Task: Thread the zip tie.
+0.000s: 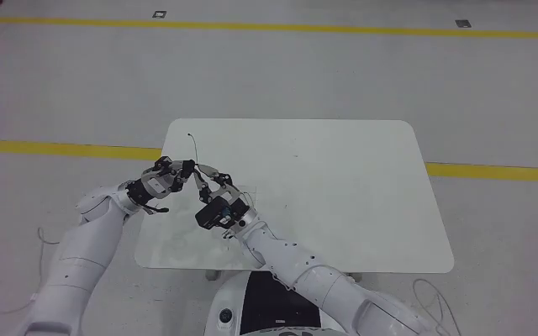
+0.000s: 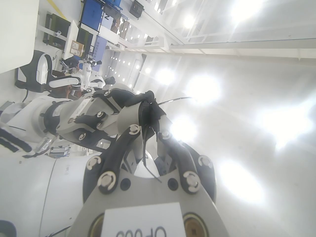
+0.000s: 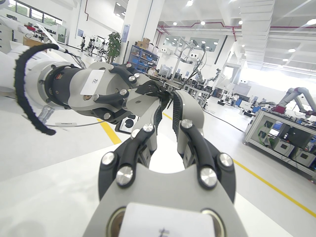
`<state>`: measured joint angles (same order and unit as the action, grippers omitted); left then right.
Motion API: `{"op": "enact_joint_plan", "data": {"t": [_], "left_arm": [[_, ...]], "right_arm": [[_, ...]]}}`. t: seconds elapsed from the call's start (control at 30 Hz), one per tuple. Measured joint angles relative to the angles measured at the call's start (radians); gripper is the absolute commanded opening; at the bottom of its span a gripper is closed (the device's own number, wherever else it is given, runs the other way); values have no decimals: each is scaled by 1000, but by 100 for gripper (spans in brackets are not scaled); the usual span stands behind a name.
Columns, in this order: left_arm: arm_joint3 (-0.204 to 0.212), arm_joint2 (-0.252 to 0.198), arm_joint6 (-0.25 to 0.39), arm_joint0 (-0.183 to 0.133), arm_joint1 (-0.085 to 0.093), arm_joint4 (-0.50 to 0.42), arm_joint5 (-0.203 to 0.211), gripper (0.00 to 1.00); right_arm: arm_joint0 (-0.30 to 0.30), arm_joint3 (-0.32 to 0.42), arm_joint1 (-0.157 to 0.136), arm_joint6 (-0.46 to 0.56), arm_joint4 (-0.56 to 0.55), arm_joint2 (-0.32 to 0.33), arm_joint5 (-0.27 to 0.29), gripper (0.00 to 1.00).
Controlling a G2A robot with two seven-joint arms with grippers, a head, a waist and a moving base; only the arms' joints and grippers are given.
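A thin black zip tie [image 1: 194, 147] is held in the air over the left part of the white table [image 1: 336, 193]. My left gripper [image 1: 187, 172] comes in from the left and is shut on the zip tie [image 2: 172, 100], whose free end pokes out past the fingertips. Its tail runs back between the fingers toward the palm. My right gripper [image 1: 207, 181] faces the left one tip to tip. In the right wrist view it [image 3: 168, 97] stands open, its ribbed fingers [image 3: 181, 109] on either side of the zip tie [image 3: 169, 102], just in front of the left gripper [image 3: 158, 91].
Both grippers hover near the table's left edge, with the bare white tabletop [image 3: 61, 186] below. The table stretches free to the right. Grey floor with yellow lines [image 1: 252, 27] surrounds it.
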<state>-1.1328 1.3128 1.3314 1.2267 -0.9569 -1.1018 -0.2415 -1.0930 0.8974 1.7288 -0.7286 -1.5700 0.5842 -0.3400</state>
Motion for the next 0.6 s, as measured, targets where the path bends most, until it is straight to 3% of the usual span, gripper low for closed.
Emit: {"op": "enact_joint_plan", "data": {"t": [0.07,0.6], "left_arm": [[0,0,0,0,0,0,0,0],[0,0,0,0,0,0,0,0]], "right_arm": [[0,-1,1,1,0,1,0,0],[-8,-13,0,-13,0,26,0,0]]}}
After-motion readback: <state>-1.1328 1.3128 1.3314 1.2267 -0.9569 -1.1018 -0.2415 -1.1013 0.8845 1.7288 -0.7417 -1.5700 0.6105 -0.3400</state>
